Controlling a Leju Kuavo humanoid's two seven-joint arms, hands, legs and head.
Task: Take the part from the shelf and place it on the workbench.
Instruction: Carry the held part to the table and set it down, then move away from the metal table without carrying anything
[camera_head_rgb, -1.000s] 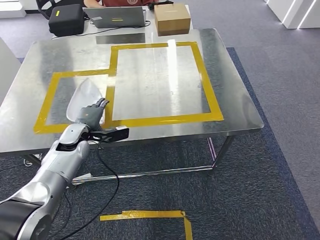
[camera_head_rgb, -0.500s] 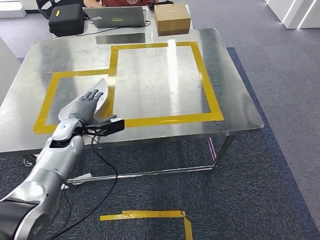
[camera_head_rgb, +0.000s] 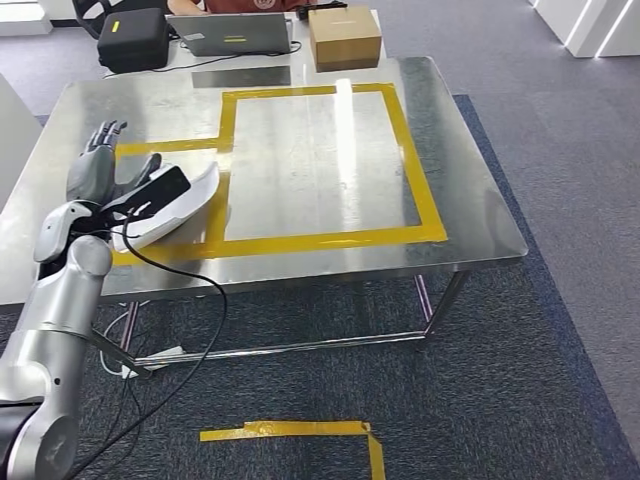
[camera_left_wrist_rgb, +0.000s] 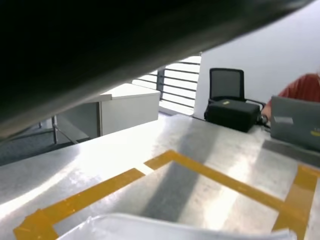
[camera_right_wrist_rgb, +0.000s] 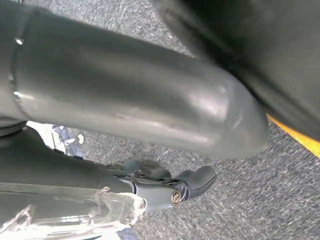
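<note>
- White moulded part (camera_head_rgb: 175, 205) is seen lying on the steel table (camera_head_rgb: 317, 170) at the left of the head view, across the yellow tape (camera_head_rgb: 332, 240) of the smaller marked box.
- Left hand (camera_head_rgb: 102, 172) is raised just beside the part at upper left, fingers (camera_head_rgb: 106, 135) spread apart, nothing held.
- Release is judged done; whether the thumb touches the part's edge cannot be told.
- Withdrawal is best made up and away from the part, so the wrist camera bracket and cable (camera_head_rgb: 204, 290) are not dragged across it.
- Right hand (camera_right_wrist_rgb: 166, 182) is seen over carpet; its fingers look loosely curled, but their state cannot be told.
</note>
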